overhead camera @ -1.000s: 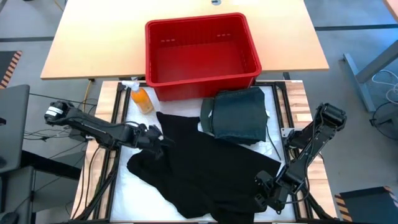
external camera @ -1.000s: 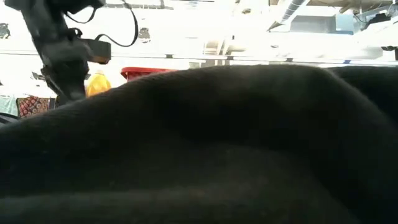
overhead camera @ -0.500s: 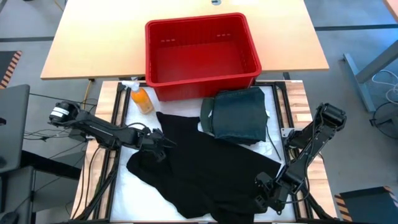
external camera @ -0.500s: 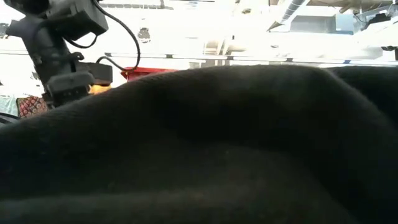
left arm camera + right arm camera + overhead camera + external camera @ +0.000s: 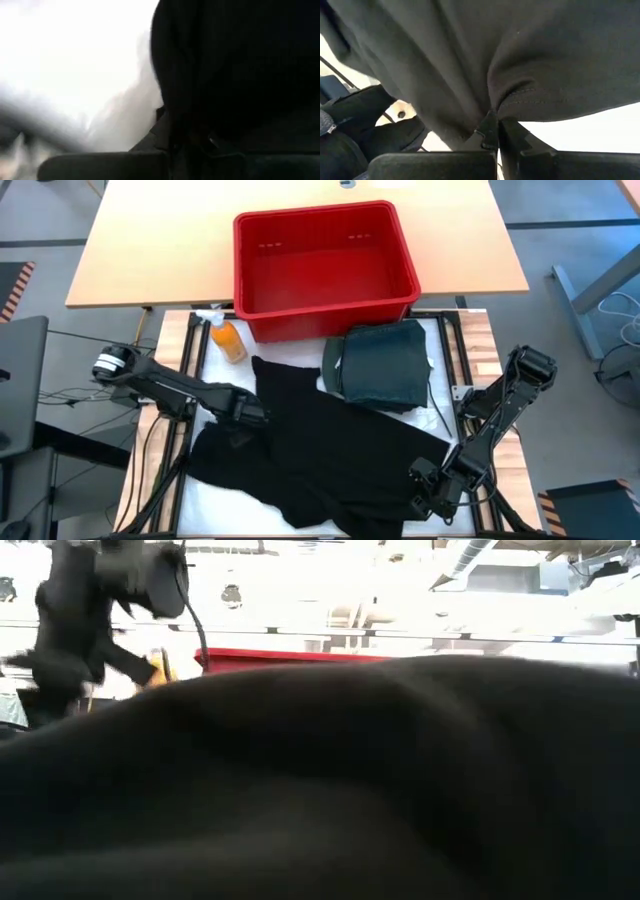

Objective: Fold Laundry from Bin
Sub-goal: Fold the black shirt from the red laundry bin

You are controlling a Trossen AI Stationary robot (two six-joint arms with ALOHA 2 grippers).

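The left pincer (image 5: 256, 413) is closed on the left edge of the black garment (image 5: 330, 455), pinching a fold of the dark cloth; in its wrist view the black fabric (image 5: 240, 75) bunches right over the fingers. The right pincer (image 5: 415, 502) is clamped on the same garment at its near right corner, and its wrist view shows the fingertips (image 5: 492, 131) meeting on a gathered seam of the cloth (image 5: 520, 60). The garment lies spread over the white work surface (image 5: 215, 498) between the two arms. Just beyond it rests a folded dark green shirt (image 5: 378, 366), touching the black cloth's far edge. Behind the shirt stands the red bin (image 5: 322, 268), on the tan surface (image 5: 150, 250). A small orange spray bottle (image 5: 226, 338) lies just left of the bin's near corner
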